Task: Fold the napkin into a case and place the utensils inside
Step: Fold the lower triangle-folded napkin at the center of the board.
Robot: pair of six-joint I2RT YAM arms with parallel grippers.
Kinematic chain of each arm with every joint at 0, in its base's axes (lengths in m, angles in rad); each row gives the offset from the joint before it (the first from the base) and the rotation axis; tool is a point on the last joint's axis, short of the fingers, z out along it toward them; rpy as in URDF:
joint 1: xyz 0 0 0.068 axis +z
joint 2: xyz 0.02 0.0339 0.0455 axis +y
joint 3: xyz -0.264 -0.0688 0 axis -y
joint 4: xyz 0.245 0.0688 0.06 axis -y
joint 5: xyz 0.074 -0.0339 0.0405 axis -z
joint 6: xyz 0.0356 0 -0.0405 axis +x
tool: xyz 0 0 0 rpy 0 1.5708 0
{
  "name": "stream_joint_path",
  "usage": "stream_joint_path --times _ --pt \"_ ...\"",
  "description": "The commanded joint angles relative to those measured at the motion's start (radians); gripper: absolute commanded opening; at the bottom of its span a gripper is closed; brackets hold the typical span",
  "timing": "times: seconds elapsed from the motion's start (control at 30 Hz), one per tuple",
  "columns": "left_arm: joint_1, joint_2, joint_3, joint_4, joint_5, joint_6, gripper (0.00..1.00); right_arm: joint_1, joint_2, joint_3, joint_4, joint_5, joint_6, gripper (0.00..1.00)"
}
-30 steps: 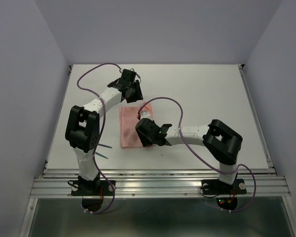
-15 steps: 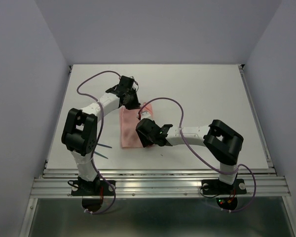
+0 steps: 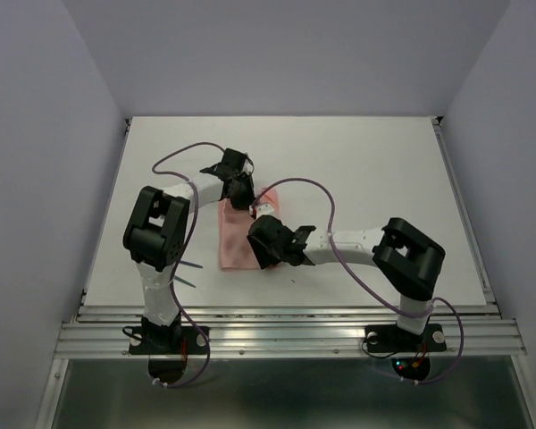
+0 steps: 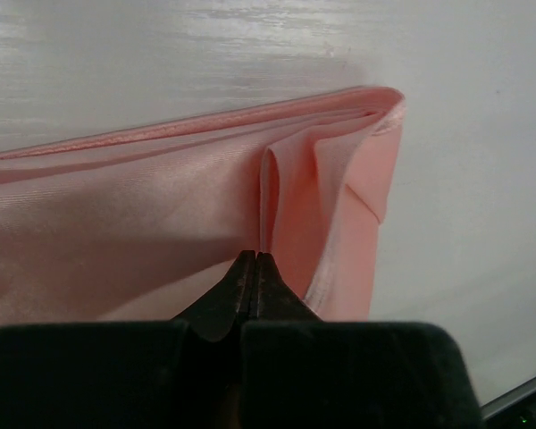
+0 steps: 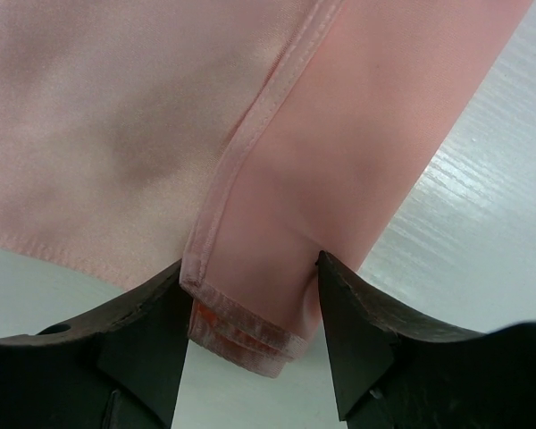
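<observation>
The pink napkin lies folded in the middle of the surface. In the overhead view the two wrists hide its far edge and near right corner. The left pincer is closed, nipping a raised crease. The right pincer stands open astride a hemmed corner. Teal utensils lie at the near left, close beside the napkin and partly behind the left arm.

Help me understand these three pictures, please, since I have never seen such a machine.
Two robot arms are bolted to a white table. One picture looks down from above; the other two come from cameras on each wrist. On the table lies a folded pink napkin, with teal utensils partly hidden behind the left arm. The left fingers are shut, pinching a fold of the napkin. The right fingers stand open around one of its corners.
</observation>
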Motion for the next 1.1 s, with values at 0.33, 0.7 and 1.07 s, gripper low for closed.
stream_joint_path --times 0.33,0.7,1.07 --pt "-0.003 0.07 -0.013 0.017 -0.026 0.006 0.0 0.01 -0.233 -0.005 -0.035 0.018 -0.014 0.8" --pt "-0.003 0.07 -0.004 0.013 -0.022 0.008 0.0 -0.109 -0.295 -0.091 0.044 -0.067 0.121 0.2" --pt "-0.005 0.079 0.013 0.006 -0.014 0.009 0.0 -0.133 -0.183 -0.122 0.116 -0.304 0.104 0.04"
